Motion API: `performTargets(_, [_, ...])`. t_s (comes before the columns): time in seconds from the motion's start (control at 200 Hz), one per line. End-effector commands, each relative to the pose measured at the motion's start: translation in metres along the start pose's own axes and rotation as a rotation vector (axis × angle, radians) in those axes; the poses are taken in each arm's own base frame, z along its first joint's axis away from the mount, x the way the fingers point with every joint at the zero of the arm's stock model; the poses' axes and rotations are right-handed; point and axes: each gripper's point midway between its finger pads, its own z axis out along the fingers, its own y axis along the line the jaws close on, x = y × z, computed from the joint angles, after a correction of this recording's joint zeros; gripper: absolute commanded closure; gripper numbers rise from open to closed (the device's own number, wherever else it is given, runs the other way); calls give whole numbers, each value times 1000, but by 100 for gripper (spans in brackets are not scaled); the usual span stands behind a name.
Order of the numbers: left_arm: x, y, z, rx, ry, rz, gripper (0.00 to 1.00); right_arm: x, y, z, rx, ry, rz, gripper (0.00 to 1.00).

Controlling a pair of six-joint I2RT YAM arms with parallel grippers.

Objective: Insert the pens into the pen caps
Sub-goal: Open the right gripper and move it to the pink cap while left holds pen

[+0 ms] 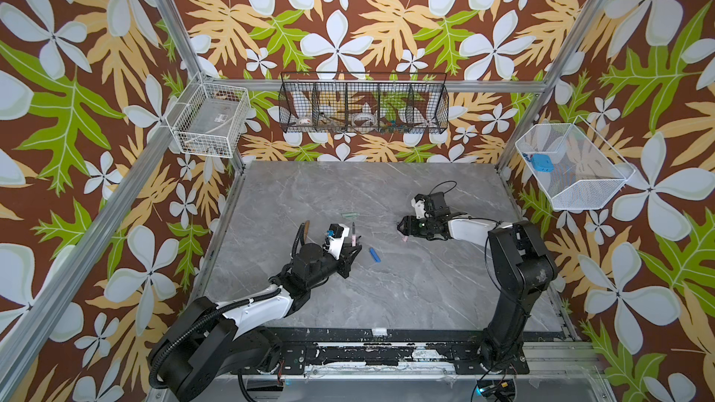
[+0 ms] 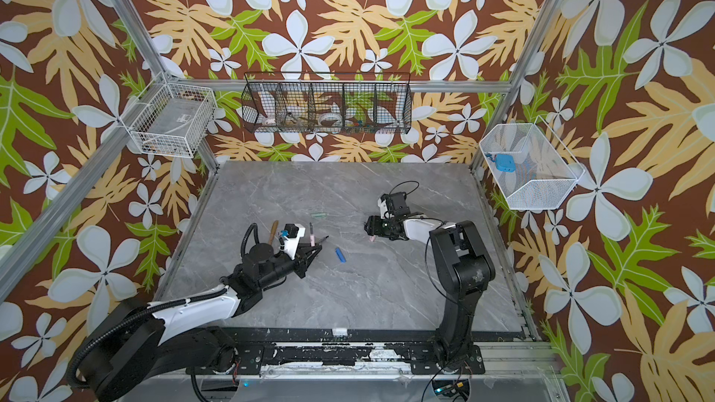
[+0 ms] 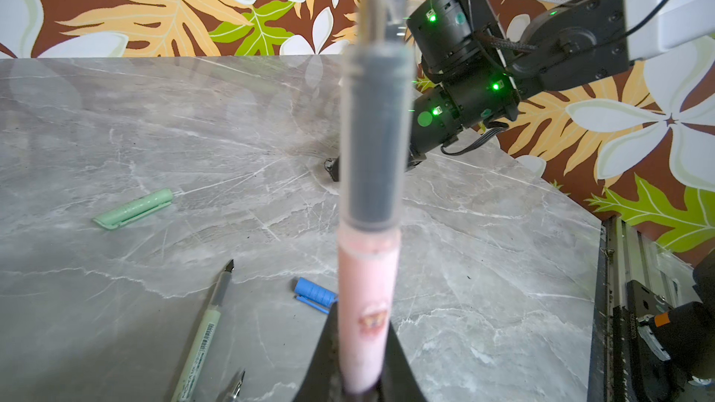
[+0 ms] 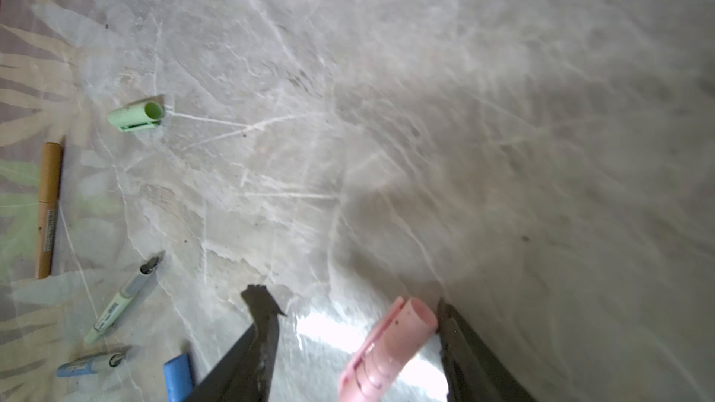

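**Pink pen raised in one gripper, pink cap lying between the fingers of the other**

The left gripper (image 1: pixel 356 246) is clenched on the lower body of the pink pen (image 1: pixel 354 239). The pen stands nearly upright above the grey marble tabletop (image 1: pixel 387 295), dark tip uppermost. In the left wrist view the pen rises straight out of the closed jaws and is blurred by its nearness to the lens.

The right gripper (image 4: pixel 354 305) reaches low toward the middle of the tabletop and is released, its jaws standing wide. The pink cap (image 4: pixel 387 349) lies between them, touching one jaw and apart from the other, its open end pointing away from the wrist.

The blue cap (image 1: pixel 374 255) lies flat between the two grippers, nearer the left one. The green cap (image 1: pixel 350 213) lies farther back, beyond the raised pen and well apart from both grippers.

The grey-green pen (image 3: pixel 201 334) and the blue pen (image 4: pixel 91 363) lie uncapped on the tabletop near the left gripper, close beside each other, tips bare. The brown pen (image 2: pixel 274 230) lies beside the left arm's wrist, toward the left edge of the tabletop
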Motion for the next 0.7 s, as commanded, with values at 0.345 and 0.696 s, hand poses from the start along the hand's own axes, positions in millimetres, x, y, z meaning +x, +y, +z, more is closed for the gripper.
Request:
performTargets(0.345, [-5, 0, 3, 0, -9, 6, 100, 41, 48, 18, -103, 189, -143, 38])
performTargets(0.696, [-4, -1, 5, 5, -1, 6, 100, 76, 39, -26, -20, 290, -182, 45])
